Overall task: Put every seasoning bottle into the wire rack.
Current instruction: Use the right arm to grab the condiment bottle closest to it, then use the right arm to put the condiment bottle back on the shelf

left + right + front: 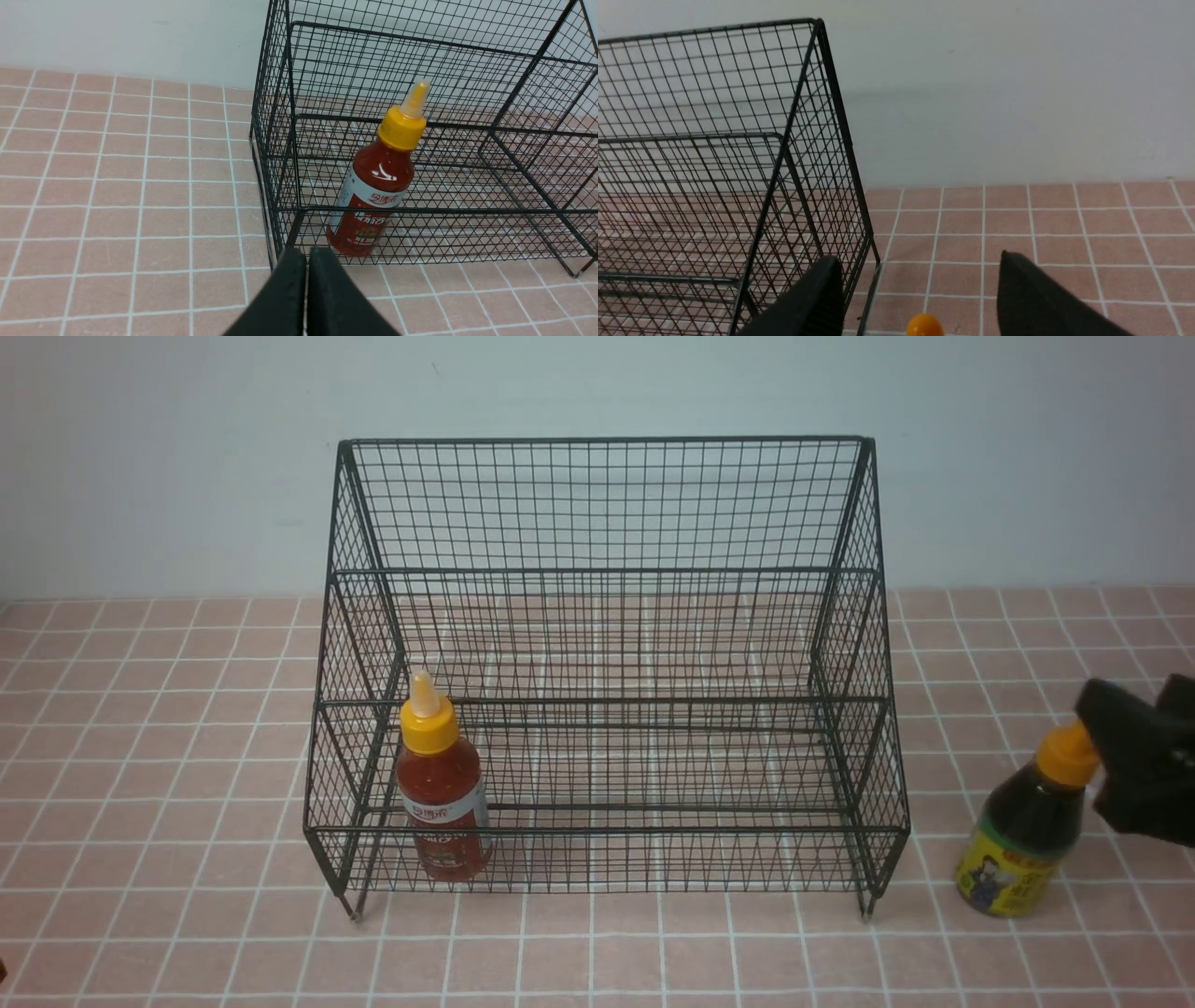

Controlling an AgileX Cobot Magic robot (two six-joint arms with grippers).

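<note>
Front view: right fingers (1125, 747) spread, dark bottle (1022, 826) just beside them on bench (653, 952). Left wrist view: left fingers (307, 261) clenched; red bottle (373, 196) beyond them inside wire rack (430, 210). Right wrist view: orange cap between spread fingers, rack beside them.

I see soft, even light, a small glare on the red bottle (384, 172), and blurred right gripper fingers (808, 298).
</note>
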